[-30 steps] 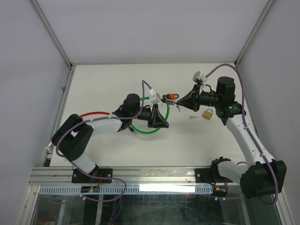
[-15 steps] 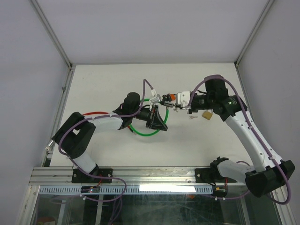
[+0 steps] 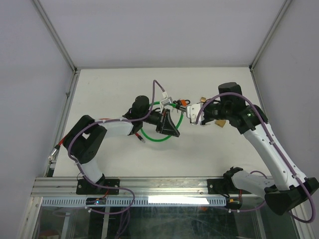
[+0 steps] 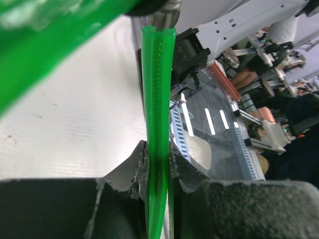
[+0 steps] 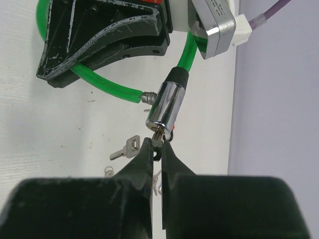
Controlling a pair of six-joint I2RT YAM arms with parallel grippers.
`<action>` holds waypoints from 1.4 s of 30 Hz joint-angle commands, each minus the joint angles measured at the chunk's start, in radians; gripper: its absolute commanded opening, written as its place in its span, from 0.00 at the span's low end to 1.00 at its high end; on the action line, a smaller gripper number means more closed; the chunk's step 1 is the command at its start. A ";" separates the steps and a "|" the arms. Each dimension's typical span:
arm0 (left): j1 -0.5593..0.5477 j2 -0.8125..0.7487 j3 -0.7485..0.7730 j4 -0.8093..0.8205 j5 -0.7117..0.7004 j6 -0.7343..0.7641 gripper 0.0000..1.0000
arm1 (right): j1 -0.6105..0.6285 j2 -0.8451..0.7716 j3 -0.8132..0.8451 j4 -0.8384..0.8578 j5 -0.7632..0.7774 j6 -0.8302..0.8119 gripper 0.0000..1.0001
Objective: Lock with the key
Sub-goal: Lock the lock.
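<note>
A green cable lock (image 3: 149,138) loops above the table, and my left gripper (image 3: 170,117) is shut on it. In the left wrist view the green cable (image 4: 157,99) runs up between the closed pads of my left gripper (image 4: 157,154). The cable ends in a chrome lock cylinder (image 5: 165,105), held well above the table. A key (image 5: 158,138) sticks out of the cylinder's face. My right gripper (image 5: 157,147) is shut on that key's head. From above, my right gripper (image 3: 191,110) meets the cylinder (image 3: 180,104) from the right.
A brass padlock (image 3: 219,122) lies on the table under my right wrist. Loose keys (image 5: 125,148) on a ring lie on the table below the cylinder. Metal frame rails border the white table on all sides.
My right gripper has rolled over, staying shut at the lock cylinder's face. The left arm shifted slightly, still holding the green cable.
</note>
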 commanded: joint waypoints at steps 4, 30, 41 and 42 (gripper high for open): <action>0.035 0.083 0.047 0.327 0.133 -0.384 0.00 | 0.016 -0.064 -0.069 -0.004 0.092 -0.101 0.00; 0.044 -0.099 -0.038 0.011 -0.163 0.035 0.00 | -0.363 -0.021 -0.330 0.851 -0.635 1.338 0.63; -0.033 -0.124 -0.038 -0.016 -0.290 0.123 0.00 | -0.363 0.044 -0.365 1.035 -0.648 1.560 0.70; -0.036 -0.124 -0.038 -0.018 -0.290 0.124 0.00 | -0.361 0.048 -0.367 1.047 -0.644 1.665 0.60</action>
